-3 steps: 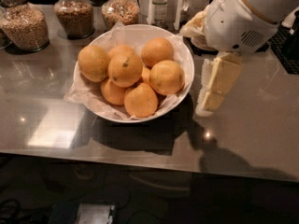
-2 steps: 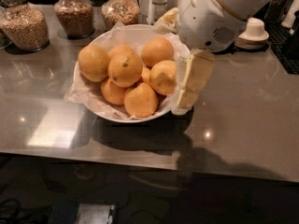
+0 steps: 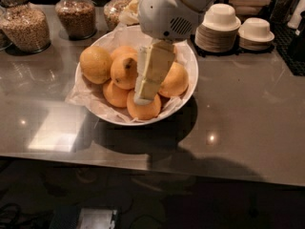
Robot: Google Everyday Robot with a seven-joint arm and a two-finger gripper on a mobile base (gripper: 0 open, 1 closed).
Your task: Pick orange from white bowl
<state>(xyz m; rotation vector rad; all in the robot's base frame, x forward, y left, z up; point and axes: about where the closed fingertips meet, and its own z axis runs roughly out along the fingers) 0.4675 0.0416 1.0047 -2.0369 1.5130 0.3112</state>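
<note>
My tool (image 3: 143, 98) hangs over the middle of the white bowl (image 3: 192, 75), a little left of frame centre, with its tip still above the fruit. I see it edge-on as one pale slab, so I cannot tell whether it is spread or pressed together; nothing looks pinched in it.

The orange (image 3: 123, 71) I want, the one with the small dark streak, sits just left of the tool, high in the pile. A plain orange (image 3: 95, 63) lies on its left and another (image 3: 143, 111) below the tip by the near rim. Crinkled paper (image 3: 78, 95) lines the bowl and spills over its left edge.

I judge this to be the approach, with no grasp made yet. To do it well I would:

- nudge the tool toward the left of the frame until it is centred on the marked fruit
- straddle its widest part and come down slowly
- keep off the paper and the neighbours, which could roll
- lift straight up

The jars (image 3: 26, 25) at upper left and the stacked small bowls (image 3: 221, 25) at upper right stand on the surface (image 3: 248, 123), well apart from the bowl.
</note>
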